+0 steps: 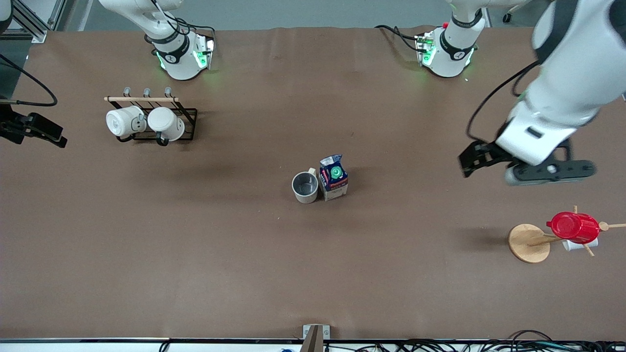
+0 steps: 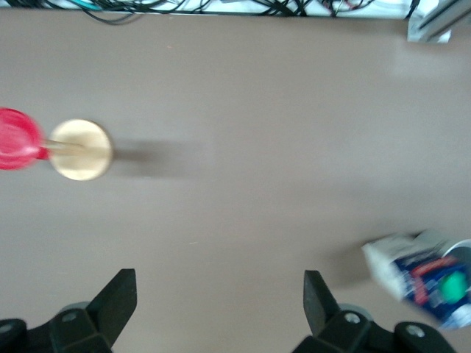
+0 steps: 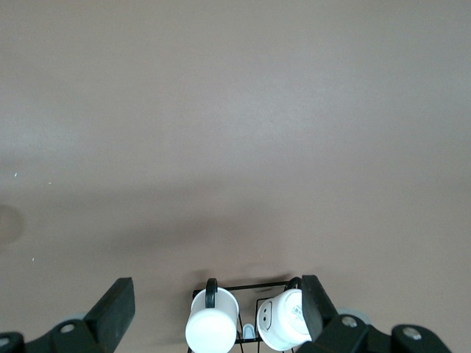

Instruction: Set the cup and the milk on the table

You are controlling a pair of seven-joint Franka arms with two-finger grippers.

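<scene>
Front view: cup (image 1: 305, 187) touching milk (image 1: 333, 178)

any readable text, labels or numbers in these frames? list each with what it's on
None can be read.
Blue-topped gable carton of milk with round green cap: printing on its red label band, too small to read.
Beige ceramic mug with grey inside: no lettering shows from above.
White mugs on the black wire rack: one bears a dark mark, not legible.
Robot bases: small dark emblems, unreadable.
</scene>
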